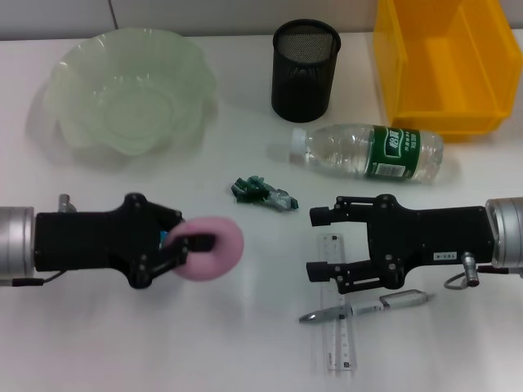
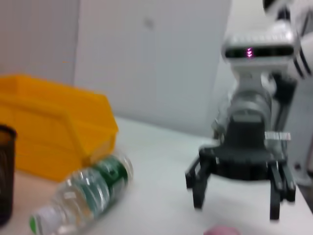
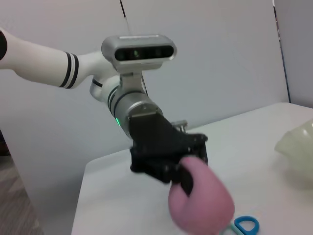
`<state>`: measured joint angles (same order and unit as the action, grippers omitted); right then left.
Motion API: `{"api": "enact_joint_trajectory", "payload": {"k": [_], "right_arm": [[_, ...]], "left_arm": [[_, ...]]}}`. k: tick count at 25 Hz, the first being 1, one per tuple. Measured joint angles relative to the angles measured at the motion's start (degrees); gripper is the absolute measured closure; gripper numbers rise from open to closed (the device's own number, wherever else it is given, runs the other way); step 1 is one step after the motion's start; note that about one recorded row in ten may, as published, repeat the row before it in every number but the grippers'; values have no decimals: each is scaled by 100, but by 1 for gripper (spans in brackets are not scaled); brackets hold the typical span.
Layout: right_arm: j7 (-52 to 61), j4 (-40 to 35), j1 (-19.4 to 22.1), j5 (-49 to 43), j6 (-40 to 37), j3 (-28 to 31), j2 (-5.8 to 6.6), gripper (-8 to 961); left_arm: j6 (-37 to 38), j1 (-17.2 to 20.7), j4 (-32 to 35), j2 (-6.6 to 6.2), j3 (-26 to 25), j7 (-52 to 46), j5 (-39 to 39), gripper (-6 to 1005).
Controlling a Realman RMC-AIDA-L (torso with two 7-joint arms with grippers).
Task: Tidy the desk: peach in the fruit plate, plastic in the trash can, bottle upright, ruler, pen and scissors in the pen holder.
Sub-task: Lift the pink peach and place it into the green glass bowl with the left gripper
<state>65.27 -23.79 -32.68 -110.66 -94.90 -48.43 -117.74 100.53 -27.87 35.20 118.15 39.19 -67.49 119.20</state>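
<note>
Peach (image 1: pixel 214 249) clamped in left gripper (image 1: pixel 186 245), at about 8 o'clock from table centre, fingers pinching its near side. Not yet in plate (image 1: pixel 73 77), which sits well apart at 11 o'clock with nothing in it. Peach step in hand; carry to plate judged next.

Right gripper (image 1: pixel 315 242) at 4 o'clock, jaws spread wide, gripping nothing, hovering over top end of ruler (image 1: pixel 337 327). Pen (image 1: pixel 368 307) lying across ruler just under that gripper. Neither picked up.

Bottle (image 1: pixel 368 152) flat on its side at 1 o'clock, cap toward centre, just in front of bin (image 1: pixel 441 114). Not upright yet.

Plastic (image 1: pixel 263 192) crumpled near centre, between the two grippers, not binned. Bin holds nothing visible.

Holder (image 1: pixel 305 71) upright at 12 o'clock, apparently with nothing inside, though mesh hides the bottom.

Scissors (image 3: pixel 246 224): blue handle loop seen under peach in right wrist view; bit of blue behind left fingers in head view, probably same thing. Blades hidden.

Progress judged: nothing finished. Peach gripped only. Left: peach to plate, plastic to bin, bottle stood up, ruler, pen, scissors into holder.
</note>
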Motion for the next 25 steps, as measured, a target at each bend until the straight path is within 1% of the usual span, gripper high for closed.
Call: {"api": "enact_joint_trajectory", "payload": {"k": [2,3,4,7,9,11,13,19,25], "right_arm": [[0,-39,15,0,-13,1,3,136],[-1,-60,30,0,-23,7,4,136],[-1,-60,30,0,-23,7,4,136],[-3,-64,36,0,-27,31,5,136],[-4,-67,36,0,-28,39,6,136],[-4,-86,35,0,-29,34,6,136],[-36,-117,33,8,-29,10,5,136],[-101,-118,8,24,-29,3,-13,136],[-180,-127,-2,27,-29,2,-36,136]], "left_arm": [[84,48,-102,-11,-121,0,-264,894],[119,108,-294,-38,-238,38,-581,916],[119,108,-294,-38,-238,38,-581,922],[127,165,-581,-54,-302,219,-939,941],[119,188,-752,-39,-309,399,-1103,953],[87,193,-902,-7,-311,597,-1152,953],[36,185,-1191,13,-314,901,-1162,953],[-3,173,-1294,15,-335,954,-1185,952],[-25,237,-1296,15,-472,963,-1234,944]]}}
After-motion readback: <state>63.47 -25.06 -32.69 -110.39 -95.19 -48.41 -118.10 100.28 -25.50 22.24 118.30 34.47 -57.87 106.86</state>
